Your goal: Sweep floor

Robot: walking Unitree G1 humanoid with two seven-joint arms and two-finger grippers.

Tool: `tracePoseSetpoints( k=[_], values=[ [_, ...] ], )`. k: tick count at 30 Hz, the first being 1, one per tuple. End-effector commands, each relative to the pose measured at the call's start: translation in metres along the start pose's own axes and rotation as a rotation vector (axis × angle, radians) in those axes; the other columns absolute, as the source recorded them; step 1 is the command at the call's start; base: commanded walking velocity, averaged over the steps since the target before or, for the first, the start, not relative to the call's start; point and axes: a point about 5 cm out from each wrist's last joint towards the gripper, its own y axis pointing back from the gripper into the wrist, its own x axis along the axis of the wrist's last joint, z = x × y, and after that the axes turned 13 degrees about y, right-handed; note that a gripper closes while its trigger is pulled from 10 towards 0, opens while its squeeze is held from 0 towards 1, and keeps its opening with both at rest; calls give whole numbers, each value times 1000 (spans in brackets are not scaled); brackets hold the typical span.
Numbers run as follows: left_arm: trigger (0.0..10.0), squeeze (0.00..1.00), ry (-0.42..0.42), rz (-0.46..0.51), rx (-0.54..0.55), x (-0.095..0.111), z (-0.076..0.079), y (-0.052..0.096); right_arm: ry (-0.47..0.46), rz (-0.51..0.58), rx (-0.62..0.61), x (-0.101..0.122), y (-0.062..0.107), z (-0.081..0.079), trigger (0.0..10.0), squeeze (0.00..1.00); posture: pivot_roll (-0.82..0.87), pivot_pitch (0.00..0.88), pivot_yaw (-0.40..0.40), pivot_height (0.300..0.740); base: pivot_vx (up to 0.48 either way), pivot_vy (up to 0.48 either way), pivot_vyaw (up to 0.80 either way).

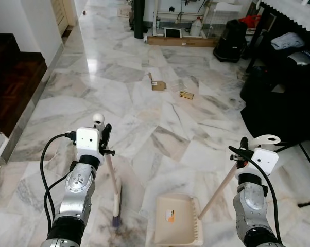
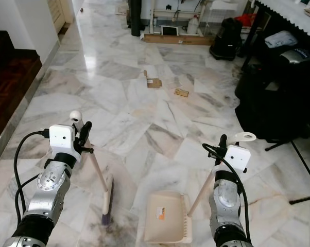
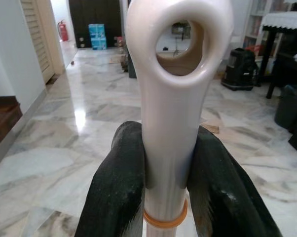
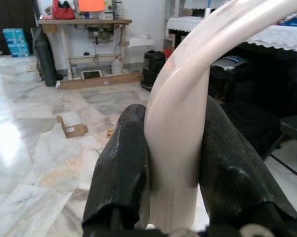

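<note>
Grey-veined white marble floor [image 1: 196,92] stretches away from the robot toward a far wall with a wooden workbench [image 4: 84,22] and a long flat brown cardboard box [image 1: 182,41] lying at its foot. A dark wooden stair step [image 1: 13,82] rises on the robot's left, and black bags and a black table frame [image 1: 278,98] crowd the right side. Out on the open floor lie two bits of litter: a small torn brown cardboard piece [image 1: 157,84] and, slightly nearer and to the right, a smaller tan cardboard scrap [image 1: 186,94], the two near each other but apart.

The left gripper [image 1: 104,135] is clamped on the cream plastic broom handle [image 3: 175,98] just below its rounded end with the hanging hole; its black fingers [image 3: 114,187] press the shaft from both sides. The handle slants down to the broom head with dark bristles [image 1: 116,211], which rests on the marble just left of the dustpan.

The right gripper [image 1: 241,150] is closed around the curved top of the long cream dustpan handle [image 4: 180,113], with black fingers [image 4: 121,168] on either side of it. That handle runs down at a slant to the cream plastic dustpan [image 1: 175,218], which sits flat on the floor between the two arms, a small orange label on its tray.
</note>
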Motion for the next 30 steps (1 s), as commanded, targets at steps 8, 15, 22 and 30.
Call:
tracePoseSetpoints(
  k=[8,15,22,30],
  values=[
    [10000,0,-5,38,-11,9,4,-7,1,22,-13,6,-5,3,10000,0,124,135,-83,740,292,0,0],
    [10000,0,-3,39,-14,9,4,-8,-4,16,-15,6,-4,2,10000,0,126,136,-81,740,322,0,0],
    [10000,0,-6,38,-15,9,3,-7,-7,13,-19,5,-3,2,10000,0,140,121,-74,740,325,0,0],
    [10000,0,-9,40,-23,10,2,-8,-15,4,-16,4,-2,-1,10000,0,144,103,-68,740,324,0,0]
  ],
)
